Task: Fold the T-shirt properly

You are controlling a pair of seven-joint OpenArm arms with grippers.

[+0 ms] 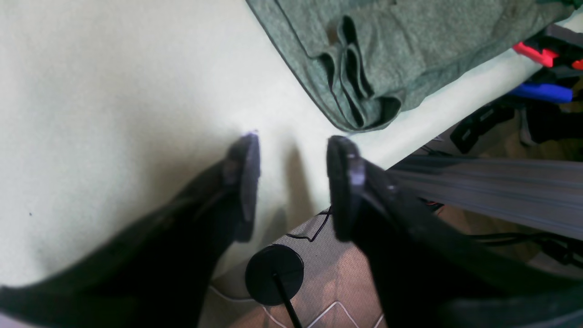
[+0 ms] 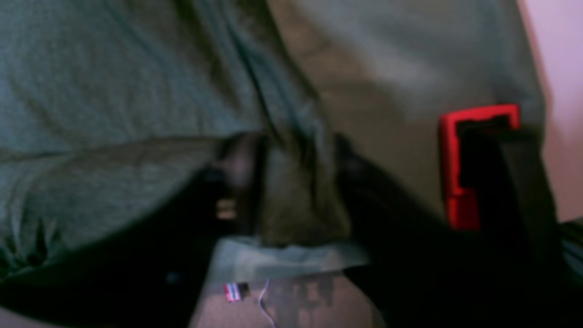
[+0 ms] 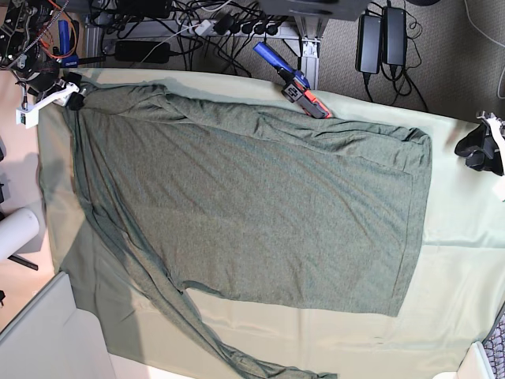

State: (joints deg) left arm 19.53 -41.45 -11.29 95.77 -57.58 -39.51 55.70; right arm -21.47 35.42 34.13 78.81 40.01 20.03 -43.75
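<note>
In the left wrist view, the left gripper hangs over bare pale green table cloth near the table's edge, its two dark fingers spread apart with nothing between them. Just beyond the fingertips lies a corner of the T-shirt, dark heathered grey-green knit, its hem bunched into a few deep folds. Below the table edge a round black stand base sits on the floor. The right wrist view is blurred: the right gripper is well up over the shirt, jaws parted on either side of a raised ridge of fabric, though whether they pinch it I cannot tell. In the base view, the T-shirt lies spread flat across most of the table cloth, wrinkled along its far side, its long axis running left to right, with a long strip of fabric trailing along the left side toward the near edge. The right gripper sits at its far-left corner, the left gripper just off its right end.
</note>
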